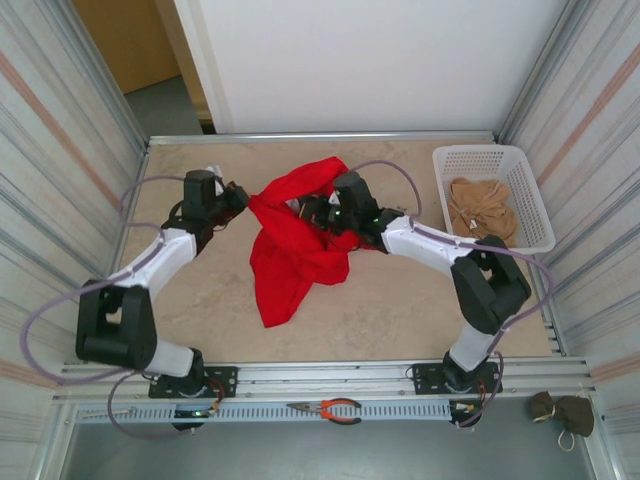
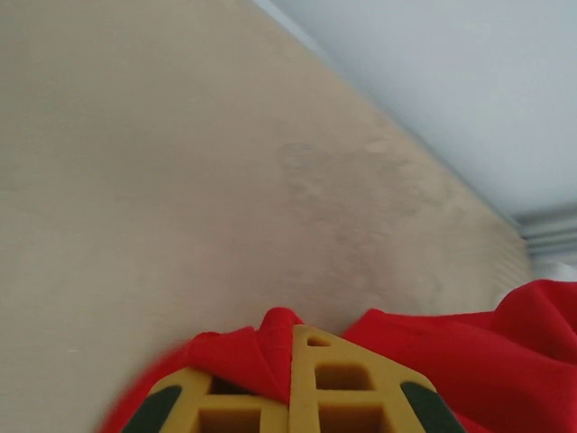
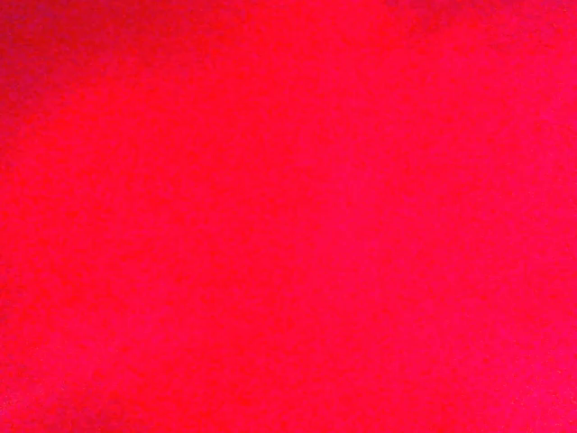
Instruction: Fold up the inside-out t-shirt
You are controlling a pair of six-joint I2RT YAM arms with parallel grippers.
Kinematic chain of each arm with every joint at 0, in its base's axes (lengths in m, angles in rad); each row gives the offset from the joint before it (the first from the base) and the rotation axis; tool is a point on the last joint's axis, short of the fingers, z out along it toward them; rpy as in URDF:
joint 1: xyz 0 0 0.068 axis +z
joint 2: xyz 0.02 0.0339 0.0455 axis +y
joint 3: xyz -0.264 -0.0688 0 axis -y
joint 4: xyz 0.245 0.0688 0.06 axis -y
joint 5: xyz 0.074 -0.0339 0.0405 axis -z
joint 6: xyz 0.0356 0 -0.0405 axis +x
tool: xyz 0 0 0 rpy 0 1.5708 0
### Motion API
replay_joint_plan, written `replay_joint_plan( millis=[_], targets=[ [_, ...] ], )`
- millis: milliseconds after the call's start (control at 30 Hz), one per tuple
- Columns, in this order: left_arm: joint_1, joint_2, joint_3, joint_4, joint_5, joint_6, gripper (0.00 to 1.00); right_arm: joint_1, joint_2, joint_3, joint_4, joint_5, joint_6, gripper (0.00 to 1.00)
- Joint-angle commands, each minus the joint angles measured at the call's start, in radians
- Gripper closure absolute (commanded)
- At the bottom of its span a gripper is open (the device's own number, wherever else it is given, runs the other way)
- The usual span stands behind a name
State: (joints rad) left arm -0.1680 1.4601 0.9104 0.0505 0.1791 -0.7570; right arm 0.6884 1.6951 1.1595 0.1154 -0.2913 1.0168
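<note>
The inside-out t-shirt (image 1: 290, 262) is a bright red crumpled heap in the middle of the table, trailing toward the near edge. My left gripper (image 1: 240, 197) sits at its left upper edge. In the left wrist view the yellow fingers (image 2: 343, 379) are shut with a fold of the t-shirt (image 2: 270, 347) pinched between them. My right gripper (image 1: 312, 210) is buried in the bunched upper part of the cloth, where the folds gather round it. Red t-shirt fabric (image 3: 288, 216) covers the right wrist camera and hides the jaws.
A white basket (image 1: 487, 150) holding a tan garment (image 1: 480, 205) stands at the back right. Red-handled pliers (image 1: 330, 408) lie on the front rail. A dark brown lump (image 1: 562, 410) sits off the table at the near right. Pale striped walls flank both sides.
</note>
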Motion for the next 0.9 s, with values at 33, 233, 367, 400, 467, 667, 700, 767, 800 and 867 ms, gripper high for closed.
replay_joint_plan(
  millis=[33,233,367,400,467,667,700,767,800,867],
  targets=[
    [0.043,0.104,0.049,-0.005,0.008,-0.003,1.00,-0.014,-0.121,0.048,-0.031,-0.075,-0.072,1.00],
    [0.047,0.175,0.156,-0.105,0.031,0.070,1.00,-0.075,-0.189,0.107,-0.005,-0.136,-0.037,1.00],
    [0.047,0.152,0.197,-0.139,0.082,0.120,0.68,-0.115,-0.207,0.166,0.025,-0.160,-0.015,1.00],
    [0.047,0.135,0.203,-0.145,0.095,0.135,0.59,-0.128,-0.209,0.176,0.034,-0.162,-0.008,1.00],
    [0.045,0.076,0.202,-0.164,0.124,0.152,0.47,-0.148,-0.209,0.201,0.044,-0.166,0.003,1.00],
    [-0.085,-0.156,0.161,-0.179,0.105,0.149,0.34,-0.158,-0.171,0.277,0.041,-0.161,-0.002,1.00],
    [-0.129,-0.172,0.163,-0.172,0.073,0.147,0.32,-0.156,-0.162,0.281,0.044,-0.160,-0.001,1.00],
    [-0.229,-0.171,0.175,-0.145,0.019,0.149,0.32,-0.158,-0.148,0.286,0.044,-0.155,-0.001,1.00],
    [-0.268,-0.151,0.183,-0.135,-0.003,0.148,0.31,-0.158,-0.143,0.285,0.043,-0.152,-0.003,1.00],
    [-0.335,-0.083,0.211,-0.121,-0.027,0.151,0.31,-0.159,-0.140,0.286,0.043,-0.143,-0.004,1.00]
  ],
)
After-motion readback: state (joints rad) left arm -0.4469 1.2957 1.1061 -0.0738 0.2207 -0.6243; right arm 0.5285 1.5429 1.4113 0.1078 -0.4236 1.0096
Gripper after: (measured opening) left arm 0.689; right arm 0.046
